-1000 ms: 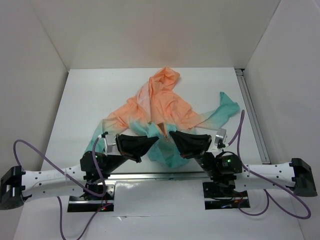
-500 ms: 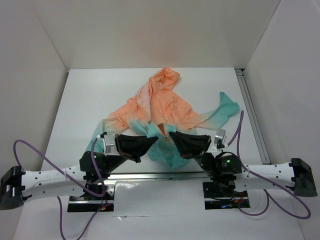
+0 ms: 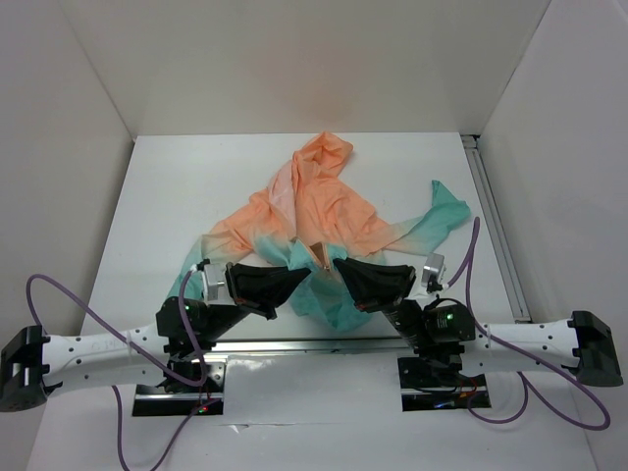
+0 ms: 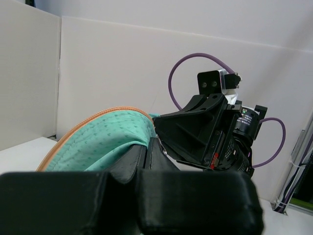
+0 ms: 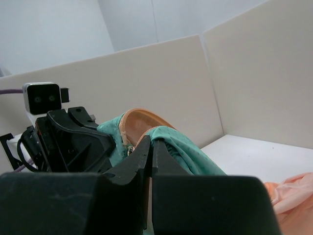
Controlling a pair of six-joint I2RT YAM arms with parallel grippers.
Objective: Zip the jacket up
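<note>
Clenching the left jaws tight on the teal hem of the jacket [image 3: 324, 211], directly under the orange zipper tape [image 4: 93, 117] that curves over the pinch. Clenching the right jaws likewise on the facing teal edge, just beside the tape and what seems to be a small metal slider [image 5: 130, 148]. Holding both pinches nose to nose, with the tape's lower end between them and about equally near to the left arm [image 3: 98, 348] and the right arm [image 3: 530, 339]. Running away from that lower end toward the far wall, through crumpled peach cloth, up to the hood [image 3: 329, 152]: the zipper's long axis, bent rather than straight. Spreading out to either side of the tape across the surface [image 3: 177, 186], one sleeve [image 3: 446, 211] reaching teal-cuffed toward the right. Judging the coming move as hanging on that axis: needing both tape halves meeting at the lower end before any pull toward the hood. Not showing clearly, from any view, whether those halves are already joined.
</note>
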